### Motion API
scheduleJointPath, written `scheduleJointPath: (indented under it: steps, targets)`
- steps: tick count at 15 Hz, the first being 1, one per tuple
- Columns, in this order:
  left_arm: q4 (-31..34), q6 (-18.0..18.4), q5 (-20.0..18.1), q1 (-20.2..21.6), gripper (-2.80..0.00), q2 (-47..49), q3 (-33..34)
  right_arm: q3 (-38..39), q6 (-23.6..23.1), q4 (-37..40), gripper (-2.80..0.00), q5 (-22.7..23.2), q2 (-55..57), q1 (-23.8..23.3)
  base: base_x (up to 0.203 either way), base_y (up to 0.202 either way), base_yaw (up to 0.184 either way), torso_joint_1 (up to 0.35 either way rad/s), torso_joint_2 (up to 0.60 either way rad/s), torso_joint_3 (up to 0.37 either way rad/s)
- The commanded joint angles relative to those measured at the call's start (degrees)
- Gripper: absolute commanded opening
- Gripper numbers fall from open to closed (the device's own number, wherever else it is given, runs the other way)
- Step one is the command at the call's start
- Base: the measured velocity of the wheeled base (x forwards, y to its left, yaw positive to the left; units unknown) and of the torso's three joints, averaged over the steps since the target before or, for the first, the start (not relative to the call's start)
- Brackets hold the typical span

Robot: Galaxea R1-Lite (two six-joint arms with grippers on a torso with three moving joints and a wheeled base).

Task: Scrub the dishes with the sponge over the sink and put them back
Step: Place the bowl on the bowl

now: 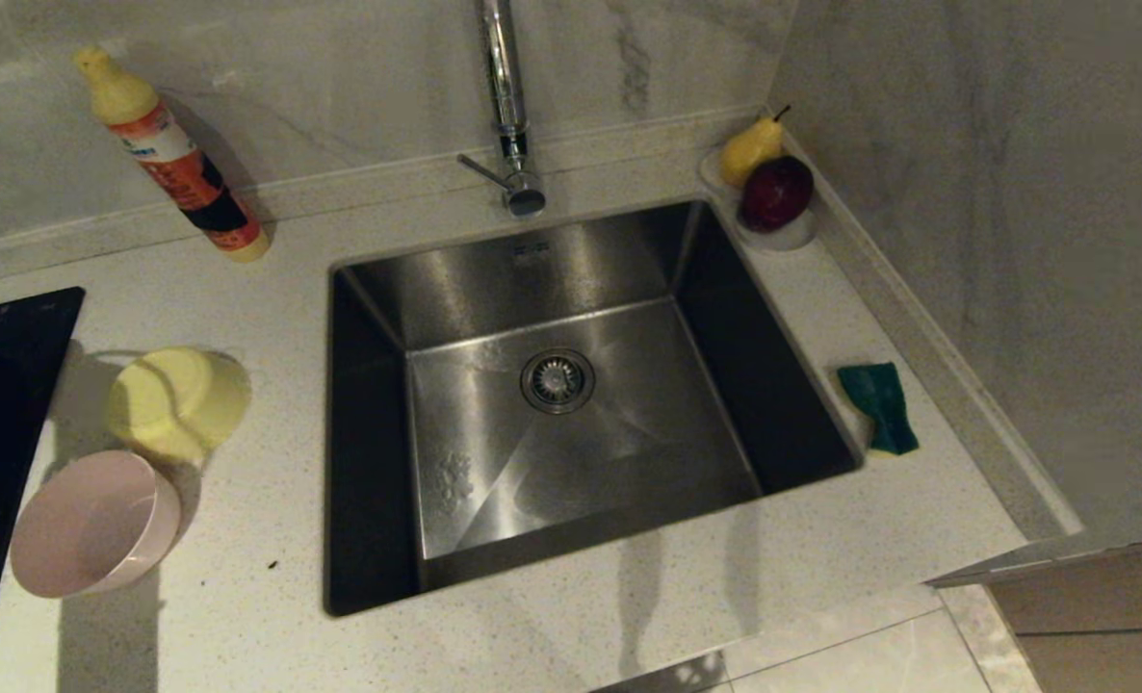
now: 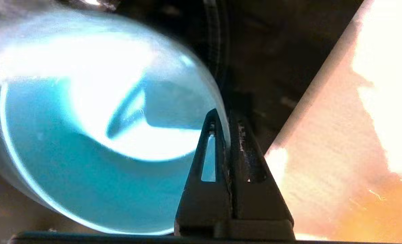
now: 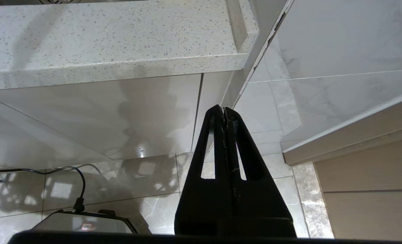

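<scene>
One blue bowl (image 2: 85, 162) pinched by its rim in the left gripper (image 2: 226, 135), ready for carrying to the sink (image 1: 552, 385); right gripper (image 3: 224, 115) closed, empty, parked by the counter's edge; sponge (image 1: 879, 404) waiting beside the sink.

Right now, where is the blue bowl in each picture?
Head view: not visible.
Left wrist view: the blue bowl fills the left side, its rim pinched by the left gripper.
Right wrist view: not in it.
Shared landmark: the speckled counter, in head and right wrist views.
</scene>
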Motion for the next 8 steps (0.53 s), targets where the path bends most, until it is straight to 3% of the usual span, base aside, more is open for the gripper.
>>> scheduleJointPath:
  steps: [1, 8]
  targets:
    - [0.57, -0.28, -0.41, 0.05, -2.80, -3.94, 0.14, 0.01, -0.07, -0.01, -2.80, 0.04, -0.10, 0.04, 0.000, 0.000, 0.000, 0.000, 0.00, 0.000]
    - [10.04, -0.02, -4.14, -0.29, -2.80, -15.85, -0.53, 0.01, -0.07, -0.01, -2.80, 0.04, -0.10, 0.04, 0.000, 0.000, 0.000, 0.000, 0.00, 0.000]
